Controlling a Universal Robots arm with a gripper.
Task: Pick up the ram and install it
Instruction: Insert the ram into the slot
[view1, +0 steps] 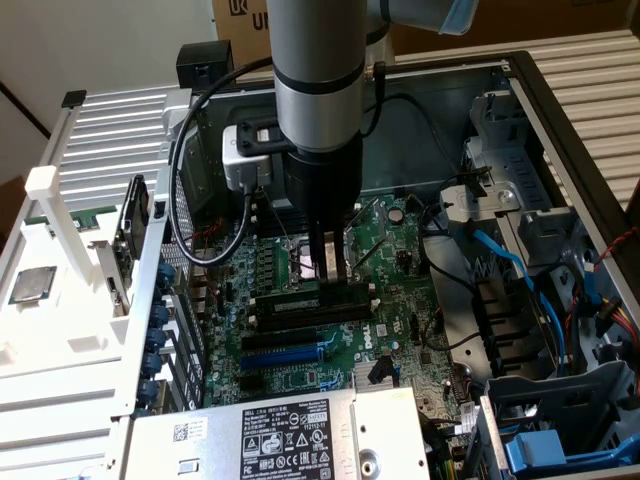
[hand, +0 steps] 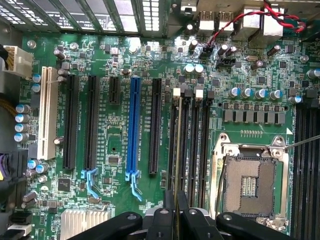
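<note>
Since the ram (hand: 177, 145) is seen clamped in the tool (hand: 175, 204) and stood on edge along a memory slot (hand: 181, 125), pick-up is judged done. Insertion is judged under way: the ram is lined up with the memory slot nearest the long black card slots, and its lower edge appears to be in or right at the slot mouth. Full seating cannot be told. The white clip (hand: 176, 92) at the slot end is not clearly seen latched onto the ram. Counted as not yet confirmed: ram pressed home, clips closed, tool let go.

In the exterior view the ram is placed at 6 o'clock of the socket (view1: 303, 262), and the blue slot (view1: 285, 350) is placed at 6 o'clock of the ram, all on the board (view1: 400, 260).

The tool is seen clenched narrow, with one finger set against each face of the ram, which is gripped by its upper edge. Nothing else is seen touched by the tool.
</note>
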